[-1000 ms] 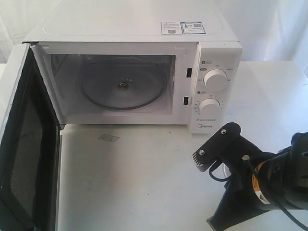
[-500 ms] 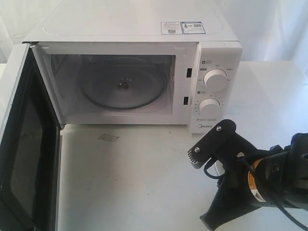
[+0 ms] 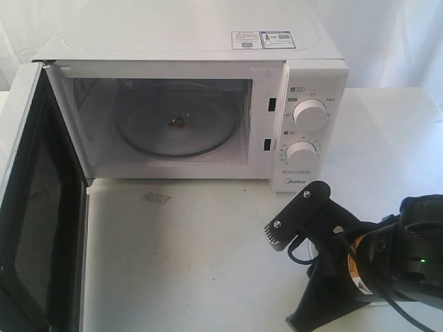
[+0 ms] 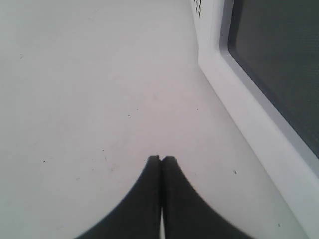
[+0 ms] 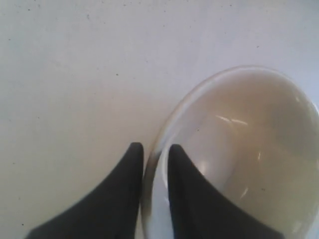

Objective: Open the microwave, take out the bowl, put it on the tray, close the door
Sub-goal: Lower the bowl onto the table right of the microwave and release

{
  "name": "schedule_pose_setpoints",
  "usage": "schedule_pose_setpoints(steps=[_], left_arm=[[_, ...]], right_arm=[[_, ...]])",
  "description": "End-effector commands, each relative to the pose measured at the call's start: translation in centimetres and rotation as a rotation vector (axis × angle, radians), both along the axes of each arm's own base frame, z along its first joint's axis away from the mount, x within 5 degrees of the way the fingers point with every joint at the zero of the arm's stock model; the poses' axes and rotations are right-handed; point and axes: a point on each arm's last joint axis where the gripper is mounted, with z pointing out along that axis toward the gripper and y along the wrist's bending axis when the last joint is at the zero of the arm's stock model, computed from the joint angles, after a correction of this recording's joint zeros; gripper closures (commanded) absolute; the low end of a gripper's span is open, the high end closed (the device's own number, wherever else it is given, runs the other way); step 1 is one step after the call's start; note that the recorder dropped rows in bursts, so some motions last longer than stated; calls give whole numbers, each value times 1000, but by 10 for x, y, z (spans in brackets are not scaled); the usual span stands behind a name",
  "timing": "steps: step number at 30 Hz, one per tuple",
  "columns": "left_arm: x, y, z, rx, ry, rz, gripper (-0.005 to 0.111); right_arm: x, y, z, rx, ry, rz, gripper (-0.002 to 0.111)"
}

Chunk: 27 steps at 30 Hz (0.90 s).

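Setting: white table [image 3: 208, 263] before a white draped backdrop.
Microwave [image 3: 187, 34]: at the back of the table, stickers [image 3: 263, 39] on its top, two round knobs [image 3: 309, 114] stacked on the panel at its right.
Door [image 3: 34, 207]: swung wide open to the left, dark window facing inward.
Turntable [image 3: 176, 124]: bare glass in the lit cavity.
Right gripper [image 5: 153, 147]: low at the table's front right, in front of the knob panel. The jaws are opening around the bowl's rim, one finger inside and one outside.
Bowl [image 5: 249, 149]: out of the microwave, its near rim between the opening jaws over the white surface, cream inside showing. In the exterior view the arm hides it. Whether it rests on the table or hangs just above cannot be told.
Left gripper [image 4: 161, 158]: over bare table just beside the open door, fingers pressed together with nothing between them.
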Motion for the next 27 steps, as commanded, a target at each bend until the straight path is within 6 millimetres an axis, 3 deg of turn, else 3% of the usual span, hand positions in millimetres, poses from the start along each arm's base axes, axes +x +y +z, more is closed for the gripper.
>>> schedule_pose_setpoints(steps=[1,7,13,16,18,19,27], left_arm=[[0,0,-1,-11,0,3,107],[0,0,-1,-11,0,3,107],[0,0,-1,-11,0,3,107],[0,0,-1,-11,0,3,107],[0,0,-1,-11,0,3,107],[0,0,-1,-11,0,3,107],[0,0,-1,-11,0,3,107]], right_arm=[[1,-2,0,-8,-3,-3,77],[2,-2,6,-6,-12,-17,77],[1,-5,42,49,-74,-75,77],[-5,-13,60,63,-96,-114,87],[-13,-22,72,60,-107,-145,105],[-16,-25,76,64,-117,-153,108],[-64,-71,116,130,-195,-257,108]])
